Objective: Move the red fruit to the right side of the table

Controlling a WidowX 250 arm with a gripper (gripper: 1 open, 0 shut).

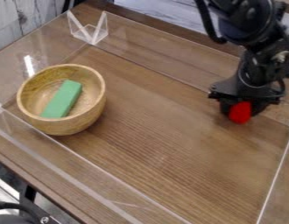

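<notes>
A: Camera view, count?
B: I see one red fruit at the table's right side, one wooden bowl holding one green block.
A: Tool?
B: One gripper over the fruit; whether grasping or released, I cannot tell.

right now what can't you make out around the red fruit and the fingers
- Whether the fingers touch the red fruit: camera view, the black hand covers its top.
- The fruit's green top: hidden under the hand.
- Whether the fruit rests on the table or is just lifted: its underside is too small and soft to tell.
- The upper arm: cut off by the top edge.
- Bottom of the green block: hidden by the wooden bowl wall.
</notes>
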